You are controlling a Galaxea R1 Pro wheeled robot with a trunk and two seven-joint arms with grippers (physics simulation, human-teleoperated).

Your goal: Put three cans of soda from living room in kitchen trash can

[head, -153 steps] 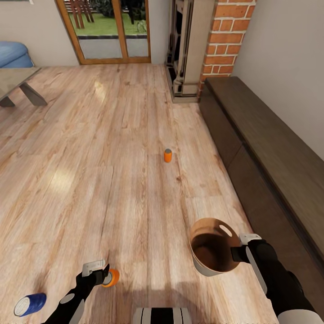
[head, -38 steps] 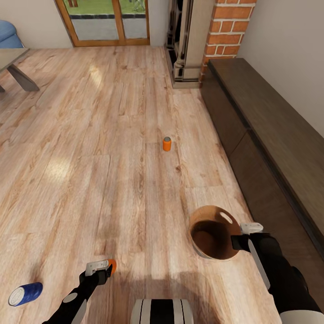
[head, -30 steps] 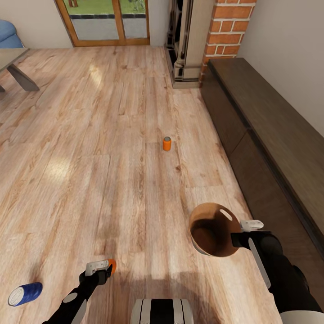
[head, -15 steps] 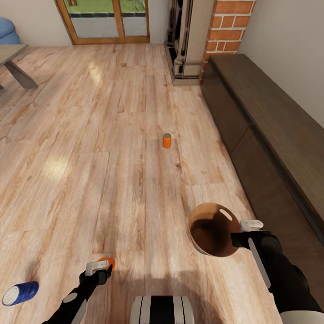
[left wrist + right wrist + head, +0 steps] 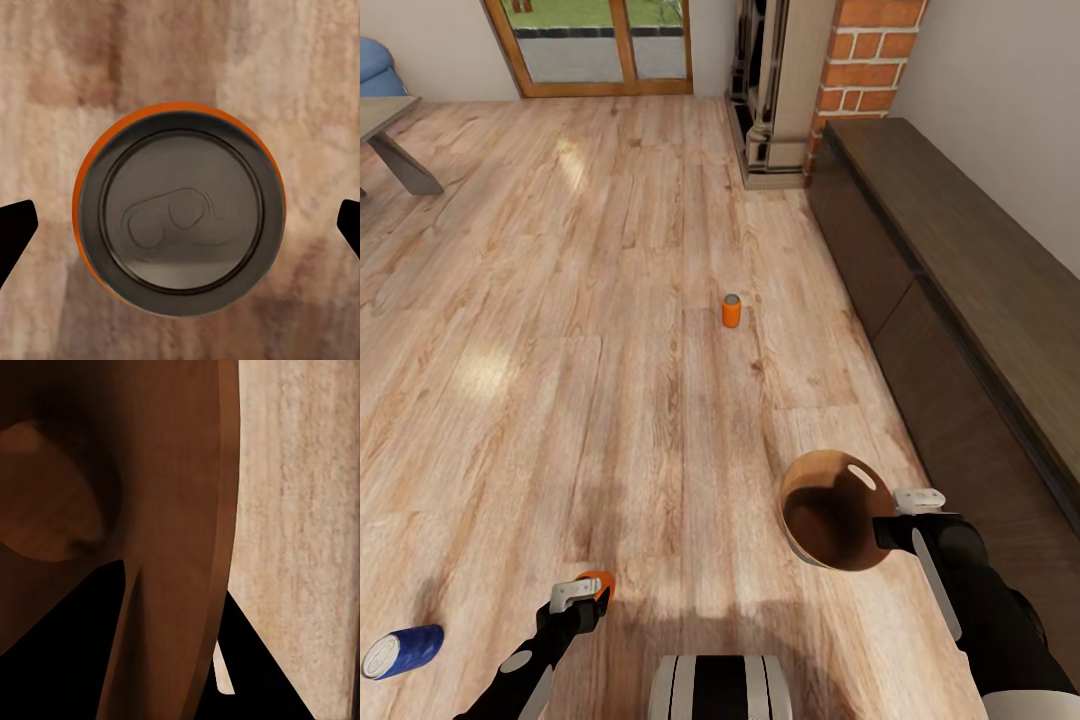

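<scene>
Pale wood plank floor [image 5: 660, 300] lies open ahead of me; a long dark low cabinet [image 5: 960, 300] borders my right. My right gripper [image 5: 890, 530] is clamped on the round brown-lined bin's [image 5: 830, 515] rim. My left gripper [image 5: 180, 225] hangs spread above an upright orange can [image 5: 180, 210]. Another orange can [image 5: 731, 311] stands mid-floor; a dark blue can [image 5: 400, 650] lies far left. No label is readable.

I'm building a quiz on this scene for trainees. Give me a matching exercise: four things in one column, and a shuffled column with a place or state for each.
Things:
1. blue can
2. far orange can
3. near orange can
4. trash can

States:
A. upright on open floor, ahead of the robot
B. between the open left gripper's fingertips
C. lying on its side on the floor
D. gripped at its rim by the right gripper

Pairs: 1-C, 2-A, 3-B, 4-D
</scene>
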